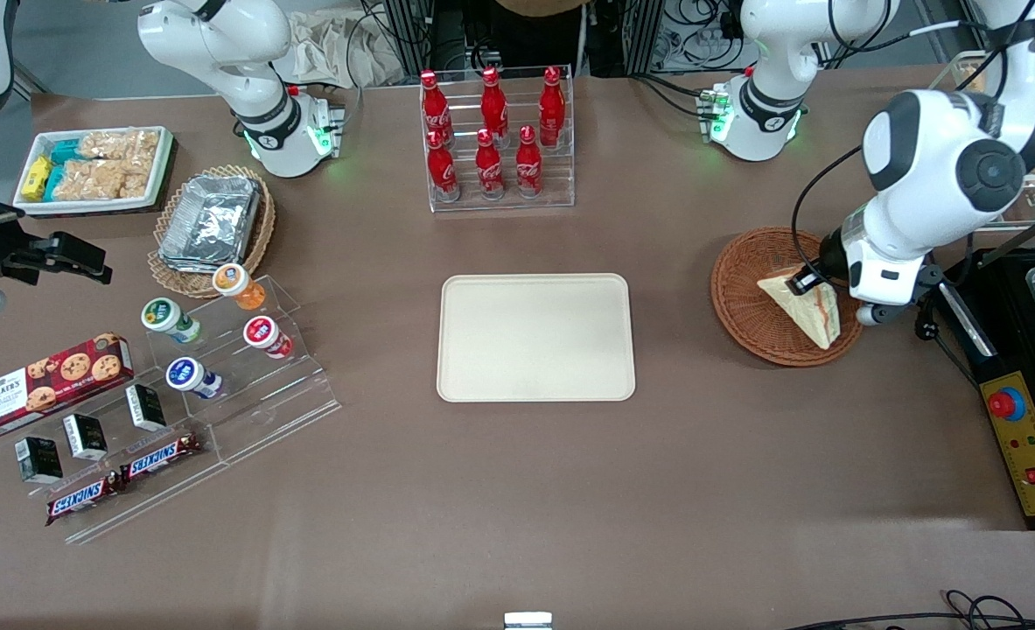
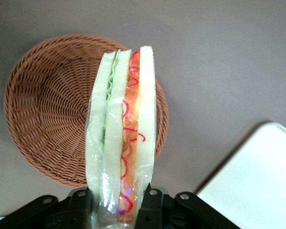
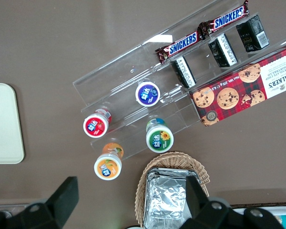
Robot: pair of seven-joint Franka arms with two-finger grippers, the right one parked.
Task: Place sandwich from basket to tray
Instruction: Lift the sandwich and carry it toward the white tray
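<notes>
The sandwich (image 1: 802, 304) is a wrapped pale wedge with red and green filling, and it hangs above the reddish-brown wicker basket (image 1: 749, 311). My left gripper (image 1: 819, 282) is shut on it at its end toward the working arm's side. In the left wrist view the sandwich (image 2: 121, 129) stands between the black fingers (image 2: 150, 210), lifted clear of the basket (image 2: 47, 114) below. The cream tray (image 1: 535, 337) lies flat at the table's middle and shows as a pale corner in the left wrist view (image 2: 257, 186).
A clear rack of red cola bottles (image 1: 495, 140) stands farther from the front camera than the tray. A yellow-faced control box with a red button (image 1: 1020, 420) lies beside the basket at the working arm's end. Snack stands (image 1: 176, 385) and a foil-filled tan basket (image 1: 211, 223) lie toward the parked arm's end.
</notes>
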